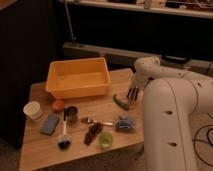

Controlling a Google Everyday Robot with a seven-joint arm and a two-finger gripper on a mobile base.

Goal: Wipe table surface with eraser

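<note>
The hand (133, 93) (closed) hangs just above the table surface (42, 150).

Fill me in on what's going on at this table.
The robot's arm reaches over the table surface, its gripper shut and empty-looking above the right edge, beside a green object. A blue-grey pad, possibly the eraser, lies at the opposite end, near a white cup. No wiping shows yet.

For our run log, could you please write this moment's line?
gripper: shut, above right side of light-brown wooden tabletop | blue-grey rectangular pad: front left, apart from gripper
</note>
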